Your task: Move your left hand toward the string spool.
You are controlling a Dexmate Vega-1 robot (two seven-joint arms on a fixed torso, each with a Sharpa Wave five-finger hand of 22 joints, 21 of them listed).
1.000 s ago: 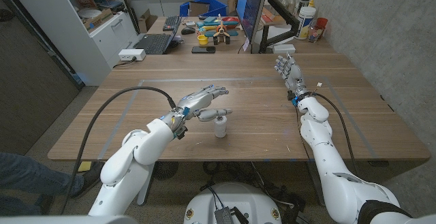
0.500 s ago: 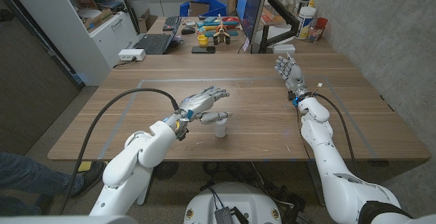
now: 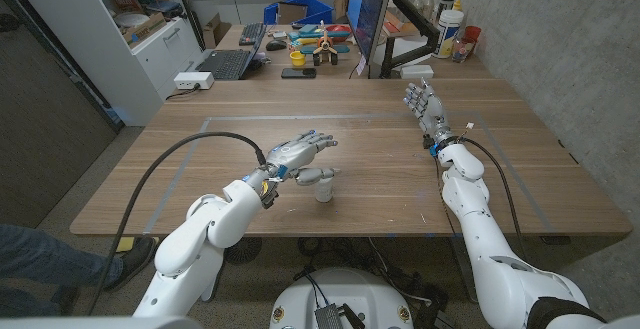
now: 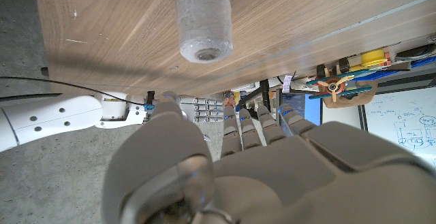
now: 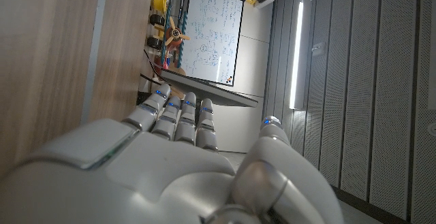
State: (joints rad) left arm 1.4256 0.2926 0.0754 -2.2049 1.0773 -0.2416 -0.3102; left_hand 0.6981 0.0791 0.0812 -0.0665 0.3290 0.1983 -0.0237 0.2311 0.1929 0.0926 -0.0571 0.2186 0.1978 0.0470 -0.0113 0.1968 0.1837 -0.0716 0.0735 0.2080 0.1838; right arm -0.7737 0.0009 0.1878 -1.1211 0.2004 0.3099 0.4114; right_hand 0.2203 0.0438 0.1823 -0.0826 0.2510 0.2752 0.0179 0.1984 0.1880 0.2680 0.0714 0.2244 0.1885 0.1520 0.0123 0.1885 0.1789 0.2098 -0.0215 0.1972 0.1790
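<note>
While the string spool (image 3: 323, 189) stands upright near the middle of the counter (image 3: 520, 179), a little toward its near edge, I have my left hand (image 3: 298, 155) hovering just beside and above it, fingers spread and holding nothing. In the left wrist view the string spool (image 4: 202, 18) sits ahead of the fingers (image 4: 252, 125), apart from them as far as I can tell. To finish the approach well, I judge I should ease the palm lower and slightly toward the spool, keeping the fingers wide so nothing clips its top; the spool looks light and narrow, so a nudge could tip it. My right hand (image 3: 424, 104) waits near the counter's far right, fingers extended and holding nothing.
</note>
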